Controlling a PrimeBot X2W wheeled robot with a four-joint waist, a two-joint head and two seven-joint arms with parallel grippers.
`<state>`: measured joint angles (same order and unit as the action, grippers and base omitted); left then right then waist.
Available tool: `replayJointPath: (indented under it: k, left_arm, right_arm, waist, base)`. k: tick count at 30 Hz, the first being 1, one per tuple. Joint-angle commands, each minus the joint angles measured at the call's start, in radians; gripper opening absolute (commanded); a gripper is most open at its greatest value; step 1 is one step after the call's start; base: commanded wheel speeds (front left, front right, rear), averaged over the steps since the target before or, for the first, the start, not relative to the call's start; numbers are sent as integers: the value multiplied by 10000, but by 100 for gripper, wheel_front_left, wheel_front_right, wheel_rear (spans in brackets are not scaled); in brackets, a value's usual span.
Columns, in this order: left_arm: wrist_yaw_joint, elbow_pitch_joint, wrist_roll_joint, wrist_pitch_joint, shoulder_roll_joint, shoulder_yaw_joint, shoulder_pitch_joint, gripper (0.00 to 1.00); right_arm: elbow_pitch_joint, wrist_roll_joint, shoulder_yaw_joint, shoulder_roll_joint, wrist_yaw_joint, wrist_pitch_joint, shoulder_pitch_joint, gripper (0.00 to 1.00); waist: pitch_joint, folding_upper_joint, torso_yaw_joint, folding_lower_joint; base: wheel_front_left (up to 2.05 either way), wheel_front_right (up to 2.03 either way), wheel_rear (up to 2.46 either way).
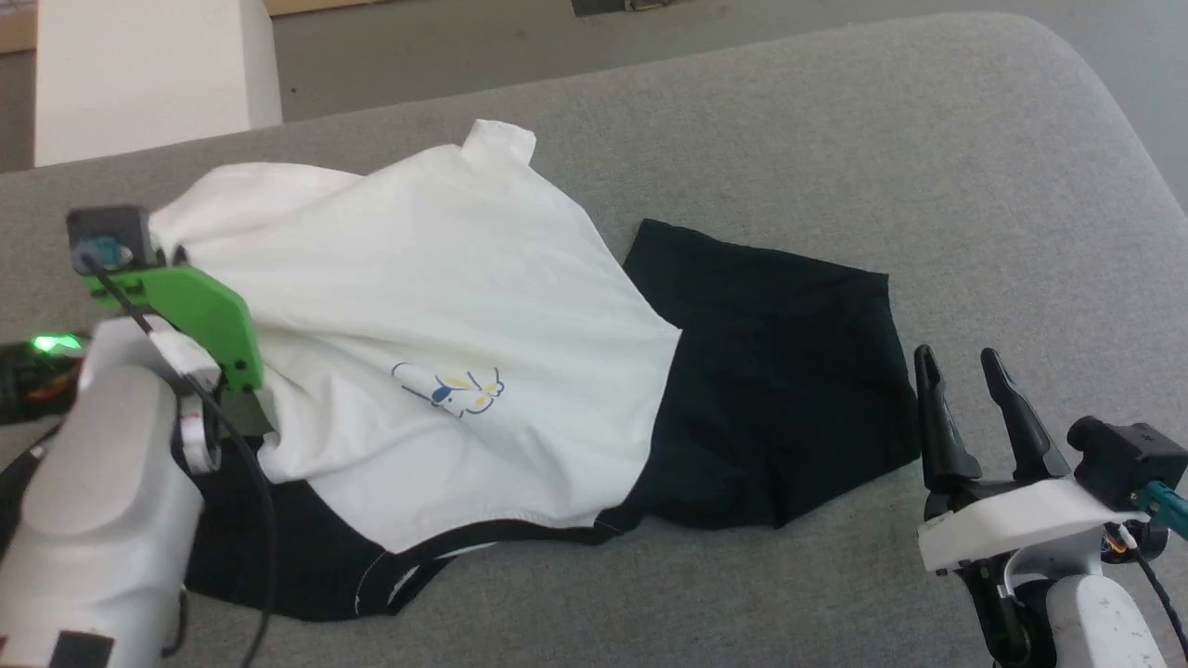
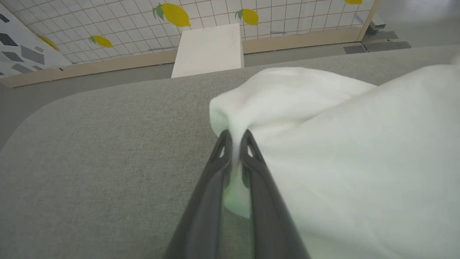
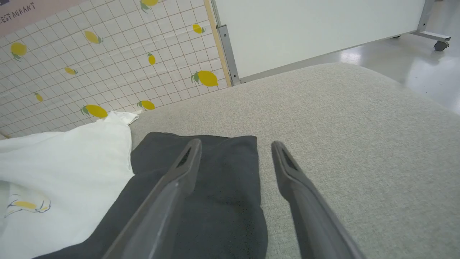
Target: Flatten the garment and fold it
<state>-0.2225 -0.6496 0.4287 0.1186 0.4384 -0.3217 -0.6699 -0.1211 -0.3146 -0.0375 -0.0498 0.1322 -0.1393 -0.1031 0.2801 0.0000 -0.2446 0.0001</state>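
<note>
Head view | garment (image 1: pixel 445 278) rumpled, white, black sleeves | left fingers (image 2: pixel 215 174) grip it | right fingers (image 1: pixel 939 417) apart

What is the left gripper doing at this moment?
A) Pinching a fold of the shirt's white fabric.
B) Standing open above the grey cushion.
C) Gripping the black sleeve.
A: in the left wrist view the left gripper is closed on a bunched fold of the white garment.

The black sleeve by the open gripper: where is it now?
Head view, right of centre: the black fabric sleeve lies on the grey cushion, between the white shirt body and the right gripper.
</note>
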Motion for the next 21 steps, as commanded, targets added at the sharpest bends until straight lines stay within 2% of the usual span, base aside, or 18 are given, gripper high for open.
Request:
replayJointPath:
  k: [1,8,13,17,19,21]
  left_arm:
    - [-3,40,197,-273,-163,78,252,100]
    - [-309,1351,825,-2188,-1125,514,2015,100]
    - [-952,3076,1209,-2952,-1813,757,3999,100]
    - [-1500,4368,1204,-2738,-2060,546,5410,100]
    - [-1878,4822,1048,-2403,-1958,424,5952,100]
    - [-2072,5168,1133,-2054,-1949,390,6347,100]
  right_arm:
    - [71,69,-6,-5,-15,63,-67,100]
    - [248,261,-110,-5,-15,317,326,100]
    - [520,385,-175,-5,-15,557,623,100]
    - [751,457,-211,-5,-15,741,787,100]
    - [855,445,-257,-5,-15,802,847,100]
    - [943,427,-312,-5,-15,842,913,100]
  waist:
    - [-224,0,191,-1]
    - [-993,0,695,-1]
    - [-1503,0,1142,-1]
    - [-1684,0,1505,-1]
    - [-1716,0,1666,-1]
    - [-1729,0,1831,-1]
  base:
    - [0,0,0]
    - [0,0,0]
    - [0,0,0]
    - [0,0,0]
    - [0,0,0]
    - [0,0,0]
